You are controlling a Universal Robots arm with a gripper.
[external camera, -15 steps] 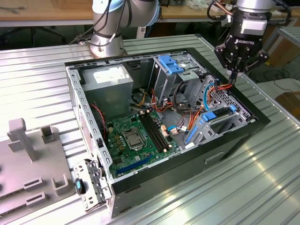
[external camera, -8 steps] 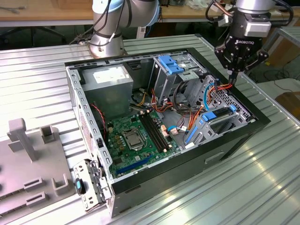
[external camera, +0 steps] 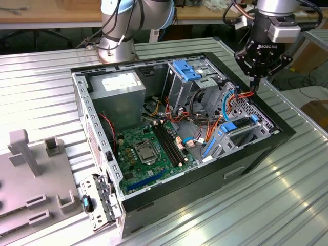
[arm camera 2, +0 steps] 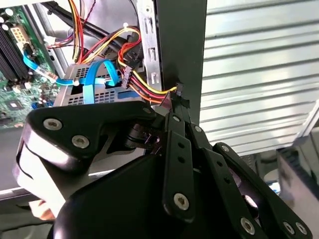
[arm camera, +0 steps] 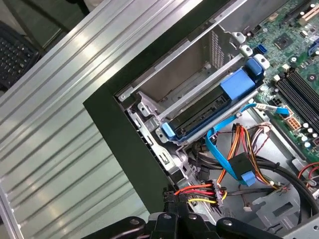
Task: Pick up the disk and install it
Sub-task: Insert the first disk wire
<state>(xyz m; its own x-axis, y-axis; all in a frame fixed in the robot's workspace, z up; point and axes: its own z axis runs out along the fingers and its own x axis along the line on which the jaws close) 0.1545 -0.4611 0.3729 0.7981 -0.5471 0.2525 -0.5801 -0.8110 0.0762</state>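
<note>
Tool (external camera: 254,78) was seen closed, tips at a wired black connector (arm camera: 170,193) against the case wall (arm camera: 124,144); the disk (arm camera: 199,113) was seated nearby.

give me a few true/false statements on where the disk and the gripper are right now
1. The computer case lies open on the ribbed metal table. True.
2. The gripper holds the disk. False: the disk sits inside the case, and the gripper is apart from it, at the case's wall by the red and yellow wires.
3. The disk has blue rails along its sides. True.
4. The gripper is wide open. False: it is shut.
</note>
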